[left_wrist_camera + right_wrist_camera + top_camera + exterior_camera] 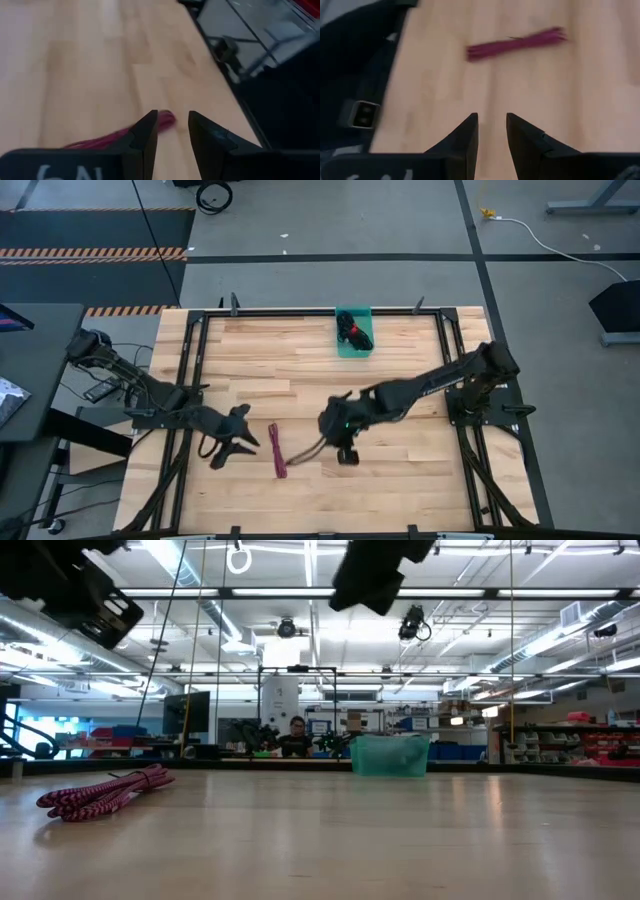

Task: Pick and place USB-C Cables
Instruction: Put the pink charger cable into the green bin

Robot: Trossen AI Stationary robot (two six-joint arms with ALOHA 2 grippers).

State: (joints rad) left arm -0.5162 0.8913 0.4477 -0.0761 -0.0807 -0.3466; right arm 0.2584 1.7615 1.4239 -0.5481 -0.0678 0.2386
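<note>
Magenta cable (277,450) between both arms

The bench (300,370) is showing pale wood planks with a smooth, faintly glossy finish, framed by dark matt metal rails (195,360). The magenta cable (277,450) is looking braided and cloth-like, its weave showing in the low view. The teal bin (352,345) is looking like translucent plastic. The left tool (171,131) fingers are appearing as dark matt plastic.
</note>
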